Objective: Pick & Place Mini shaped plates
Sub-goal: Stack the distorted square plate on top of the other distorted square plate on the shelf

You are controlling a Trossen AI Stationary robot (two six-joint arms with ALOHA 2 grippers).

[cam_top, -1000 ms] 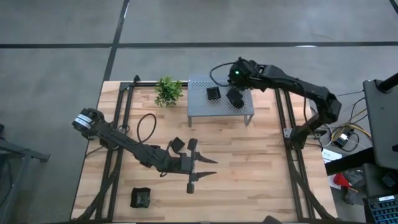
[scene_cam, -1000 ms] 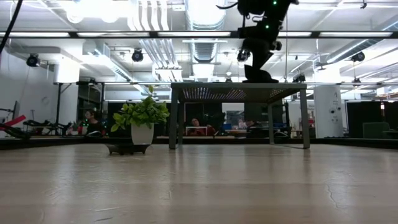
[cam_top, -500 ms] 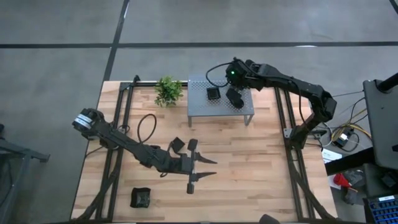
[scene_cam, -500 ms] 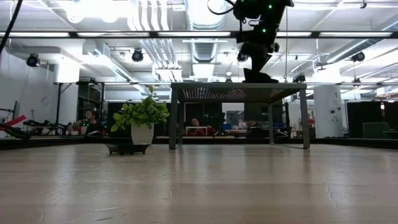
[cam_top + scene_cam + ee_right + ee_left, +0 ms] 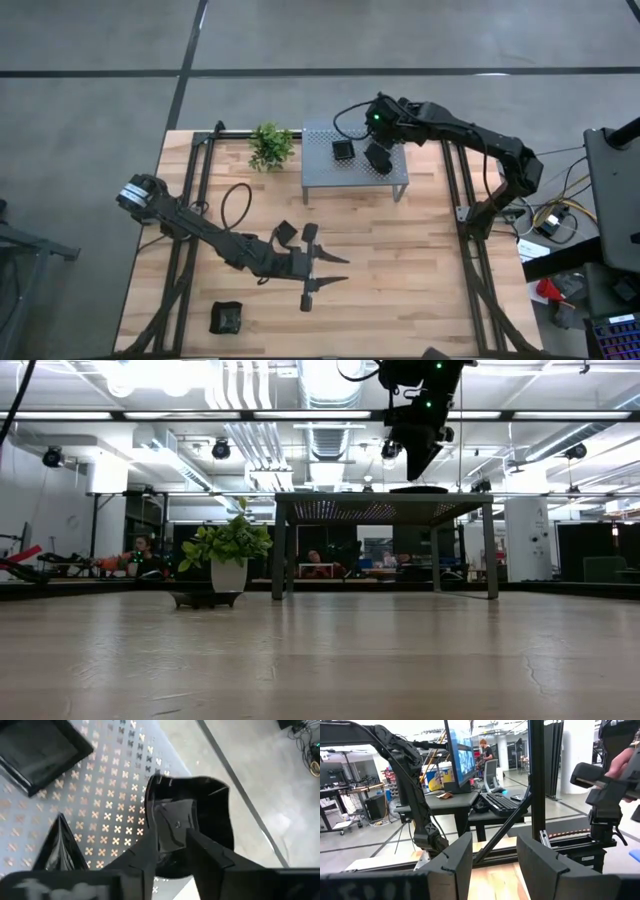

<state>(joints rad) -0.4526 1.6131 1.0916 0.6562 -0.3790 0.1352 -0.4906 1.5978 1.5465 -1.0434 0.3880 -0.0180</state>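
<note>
My right gripper (image 5: 378,150) hangs open just above a black wavy-rimmed dish (image 5: 200,800) that lies flat on the grey perforated shelf (image 5: 355,175); the low view shows a gap between gripper (image 5: 415,460) and dish (image 5: 418,489). A flat square black plate (image 5: 343,150) lies on the shelf beside it and also shows in the right wrist view (image 5: 42,747). A dark pointed dish (image 5: 60,845) lies near. My left gripper (image 5: 325,270) rests open at the table's middle, next to a small black plate (image 5: 285,233). Another black dish (image 5: 227,317) sits near the front left.
A small green plant (image 5: 270,146) stands left of the shelf at the far edge. Dark frame rails (image 5: 190,230) run along the table's left and right sides. A cable loop (image 5: 237,205) lies by the left arm. Bare wood (image 5: 400,270) lies in front of the shelf.
My right gripper has begun to open above the shelf top; the wavy-rimmed dish stays lying on the shelf, now with a gap below the fingers. The left arm has kept still.
</note>
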